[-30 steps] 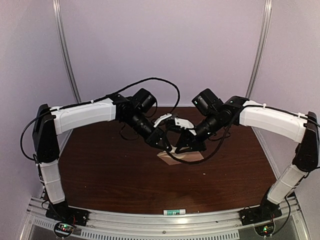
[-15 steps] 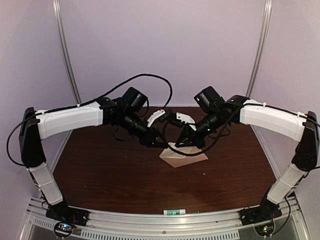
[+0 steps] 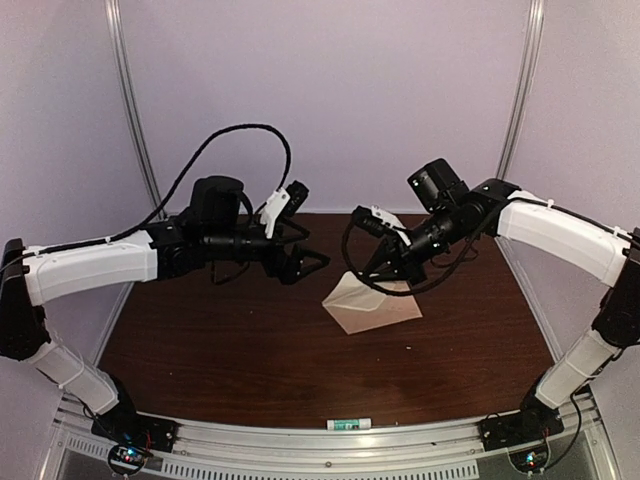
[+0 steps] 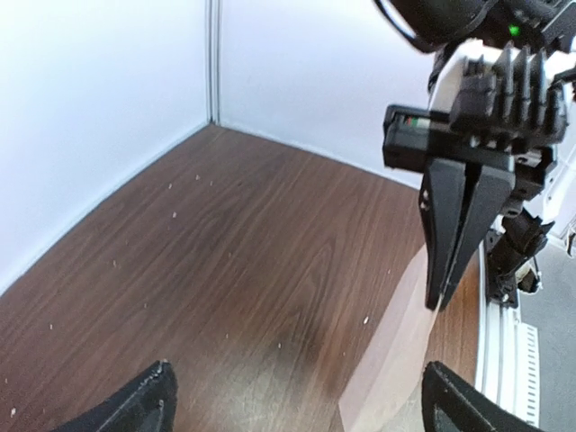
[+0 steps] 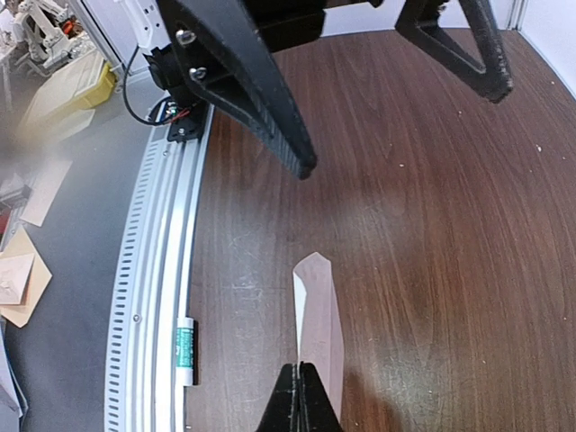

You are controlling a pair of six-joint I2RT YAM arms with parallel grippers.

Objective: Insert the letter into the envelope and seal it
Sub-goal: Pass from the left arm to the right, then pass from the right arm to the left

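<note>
1. Pinches the raised edge of the envelope [image 5: 317, 310] in the clenched right gripper [image 5: 300, 396].
2. Holds the envelope's lower part above the wooden table [image 3: 220, 350], just under those fingers.
3. Holds the left gripper [image 3: 312, 265] farther ahead, spread wide and released, grasping nothing, apart from the envelope.

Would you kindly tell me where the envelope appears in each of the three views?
Top external: envelope over the centre of the table, below the right gripper.
Left wrist: lower right, under that gripper.
Right wrist: bottom centre, edge-on.
Shared landmark: the right gripper, shut on it.
</note>
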